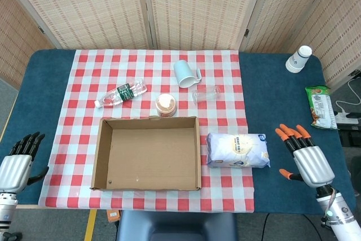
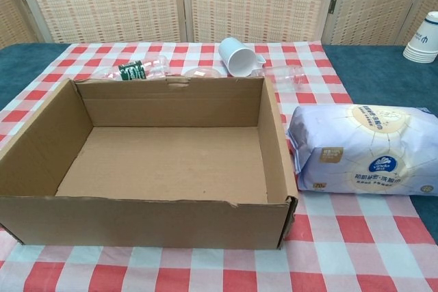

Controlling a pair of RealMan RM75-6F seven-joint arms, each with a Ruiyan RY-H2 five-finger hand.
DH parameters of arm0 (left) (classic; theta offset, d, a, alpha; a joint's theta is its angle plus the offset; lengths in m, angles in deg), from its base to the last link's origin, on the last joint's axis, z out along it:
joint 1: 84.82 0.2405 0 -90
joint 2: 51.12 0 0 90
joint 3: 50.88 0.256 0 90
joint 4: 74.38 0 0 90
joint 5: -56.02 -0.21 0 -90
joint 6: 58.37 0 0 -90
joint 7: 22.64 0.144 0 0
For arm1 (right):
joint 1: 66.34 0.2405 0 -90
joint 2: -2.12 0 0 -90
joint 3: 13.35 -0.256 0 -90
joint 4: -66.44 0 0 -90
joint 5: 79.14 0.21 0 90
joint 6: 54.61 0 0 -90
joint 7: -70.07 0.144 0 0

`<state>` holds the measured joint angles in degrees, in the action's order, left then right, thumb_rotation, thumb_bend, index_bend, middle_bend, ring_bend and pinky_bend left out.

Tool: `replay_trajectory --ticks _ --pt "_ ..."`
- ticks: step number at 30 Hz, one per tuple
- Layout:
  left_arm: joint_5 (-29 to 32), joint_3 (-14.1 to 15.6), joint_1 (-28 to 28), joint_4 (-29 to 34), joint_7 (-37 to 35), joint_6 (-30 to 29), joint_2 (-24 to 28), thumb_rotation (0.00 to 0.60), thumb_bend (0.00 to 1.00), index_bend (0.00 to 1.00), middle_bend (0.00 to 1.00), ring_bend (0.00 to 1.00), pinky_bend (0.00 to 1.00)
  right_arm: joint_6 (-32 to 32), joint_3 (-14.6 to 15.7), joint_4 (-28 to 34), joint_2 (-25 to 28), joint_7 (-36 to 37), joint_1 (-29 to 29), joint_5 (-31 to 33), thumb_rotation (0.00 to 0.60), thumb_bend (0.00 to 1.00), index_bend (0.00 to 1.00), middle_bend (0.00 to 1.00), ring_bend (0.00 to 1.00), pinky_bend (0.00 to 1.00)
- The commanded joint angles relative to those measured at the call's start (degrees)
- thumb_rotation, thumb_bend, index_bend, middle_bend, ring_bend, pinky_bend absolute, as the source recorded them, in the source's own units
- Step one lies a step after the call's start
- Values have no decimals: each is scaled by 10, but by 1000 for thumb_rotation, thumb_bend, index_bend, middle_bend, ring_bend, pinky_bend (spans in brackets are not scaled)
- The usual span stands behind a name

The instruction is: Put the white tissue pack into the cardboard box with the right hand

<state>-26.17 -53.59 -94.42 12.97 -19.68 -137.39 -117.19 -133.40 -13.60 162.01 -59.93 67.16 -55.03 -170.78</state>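
Note:
The white tissue pack [image 1: 237, 150] lies flat on the checkered cloth just right of the open cardboard box [image 1: 102, 156]; the chest view shows the tissue pack [image 2: 363, 149] beside the box wall [image 2: 274, 143], and the box is empty. My right hand [image 1: 304, 157] is open with orange-tipped fingers spread, over the blue table to the right of the pack and apart from it. My left hand [image 1: 18, 165] is open at the table's front left corner, holding nothing. Neither hand shows in the chest view.
Behind the box lie a clear water bottle [image 1: 120, 94], a small round container [image 1: 165, 104], a white mug [image 1: 185, 73] on its side and a clear glass [image 1: 206, 93]. A paper cup stack [image 1: 298, 58] and a green snack bag [image 1: 320, 106] sit far right.

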Motion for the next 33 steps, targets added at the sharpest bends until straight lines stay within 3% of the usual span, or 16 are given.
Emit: replay_trajectory --ticks 1,20,33 --pt "-1 -3 1 -4 -3 -6 -4 600 278 21 0 0 131 7 2 5 5 -2 3 -2 600 0 0 0 0 0" --pt "-7 -3 5 2 -20 -14 6 600 277 20 0 0 131 163 -37 73 -4 -71 104 68 600 0 0 0 0 0" --pt "-8 -2 6 6 -31 -11 12 600 277 20 0 0 130 225 -52 57 -62 -139 151 163 600 0 0 0 0 0"
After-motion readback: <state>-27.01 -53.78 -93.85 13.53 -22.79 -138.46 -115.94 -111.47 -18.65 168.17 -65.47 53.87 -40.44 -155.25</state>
